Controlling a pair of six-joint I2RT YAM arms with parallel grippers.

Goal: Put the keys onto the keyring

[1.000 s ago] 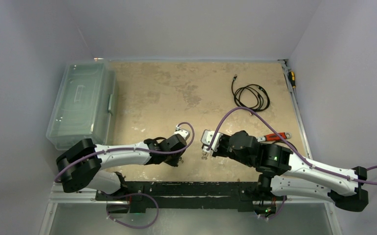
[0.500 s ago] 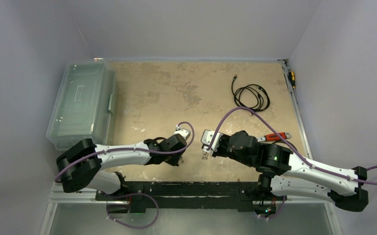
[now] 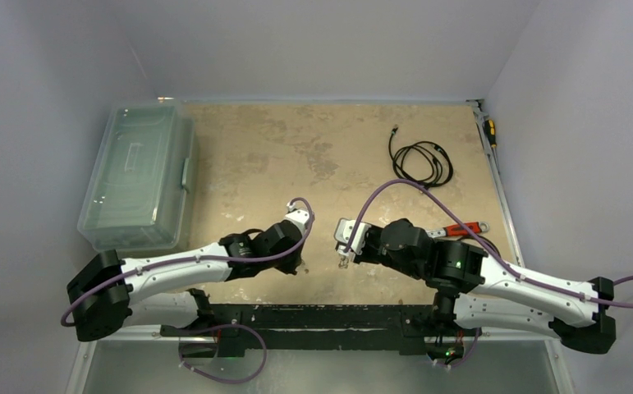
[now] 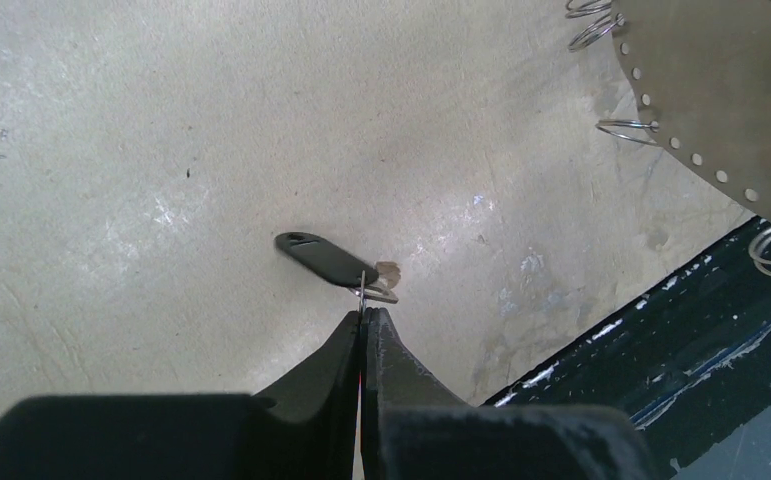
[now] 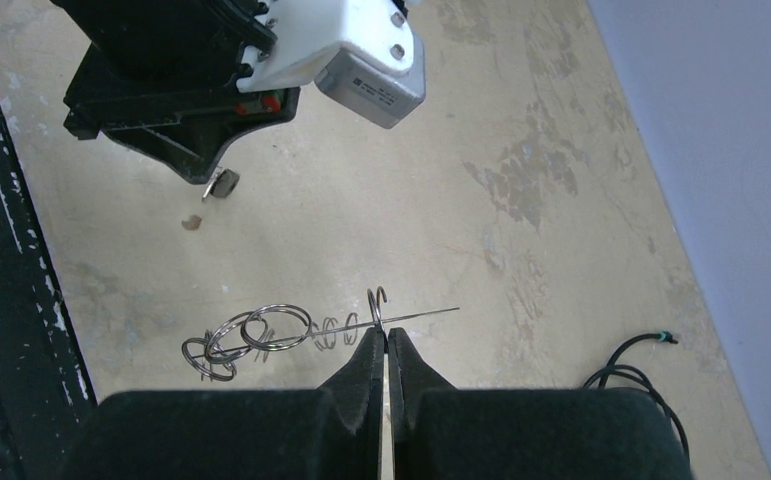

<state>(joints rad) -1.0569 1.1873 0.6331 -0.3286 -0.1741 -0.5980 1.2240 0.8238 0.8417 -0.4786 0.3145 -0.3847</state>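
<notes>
In the left wrist view my left gripper [image 4: 364, 312] is shut on a thin wire ring. That ring carries the black-headed key [image 4: 323, 258] and the plain silver key [image 4: 385, 290], held just above the table. The keyring [image 4: 721, 90], a wide silvery plate with small holes and wire loops along its edge, fills that view's upper right. In the right wrist view my right gripper [image 5: 386, 333] is shut on the keyring's edge [image 5: 421, 316], seen edge-on as a thin line with several wire loops [image 5: 261, 330]. From above, the left gripper [image 3: 296, 261] and right gripper [image 3: 343, 256] face each other, a small gap apart.
A clear plastic box [image 3: 136, 172] stands at the left. A coiled black cable [image 3: 424, 160] lies at the back right. A red-handled wrench [image 3: 460, 230] lies behind the right arm. The black front rail [image 3: 313, 316] runs close below both grippers.
The left arm has swung its elbow out to the left and lower, and its gripper has risen slightly with the keys. The right gripper has hardly moved.
</notes>
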